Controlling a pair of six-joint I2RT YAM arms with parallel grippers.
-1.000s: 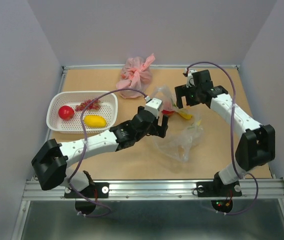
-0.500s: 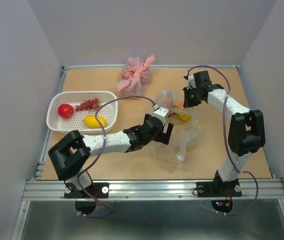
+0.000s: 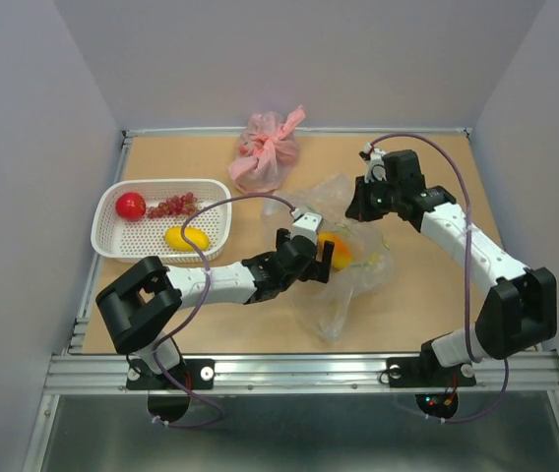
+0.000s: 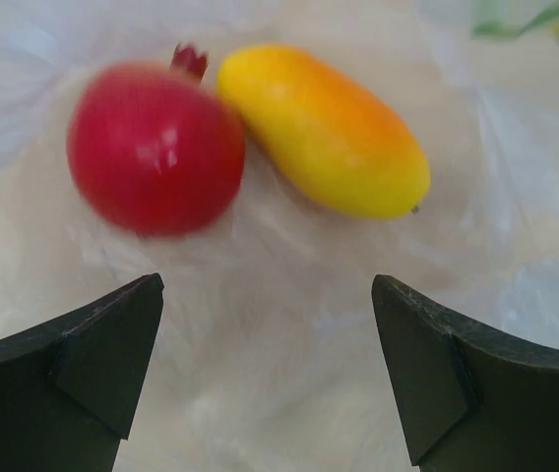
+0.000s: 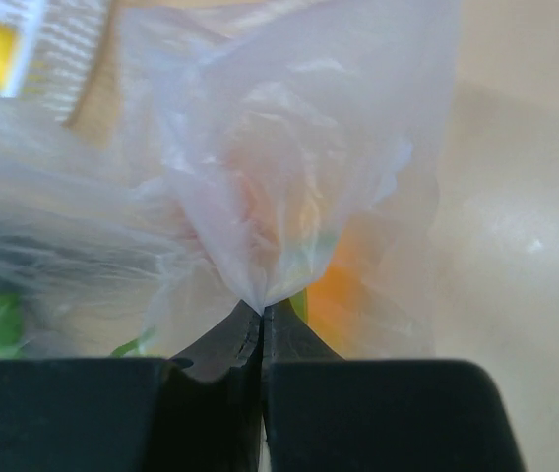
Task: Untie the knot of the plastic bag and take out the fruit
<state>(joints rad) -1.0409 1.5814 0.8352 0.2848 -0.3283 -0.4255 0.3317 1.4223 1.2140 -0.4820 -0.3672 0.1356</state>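
Observation:
The clear plastic bag (image 3: 350, 280) lies crumpled mid-table. My right gripper (image 3: 356, 208) is at its far edge, shut on a gathered fold of the bag (image 5: 260, 197). My left gripper (image 3: 326, 258) is open at the bag's left side, its jaws wide apart over the plastic (image 4: 260, 374). Just ahead of it, fruit lies on the film: a red round one (image 4: 156, 147) and an orange-yellow oblong one (image 4: 324, 128), the latter showing orange (image 3: 338, 247) from above. The knot is out of view.
A white basket (image 3: 161, 183) at the left holds a red fruit (image 3: 130, 205), a grape bunch (image 3: 173, 206) and a yellow mango (image 3: 186, 238). A pink tied bag (image 3: 268, 152) sits at the back. Walls enclose the table on three sides.
My right gripper has shut on the clear bag's plastic. My left gripper has lowered toward the fruit in the bag. The bag has shifted slightly.

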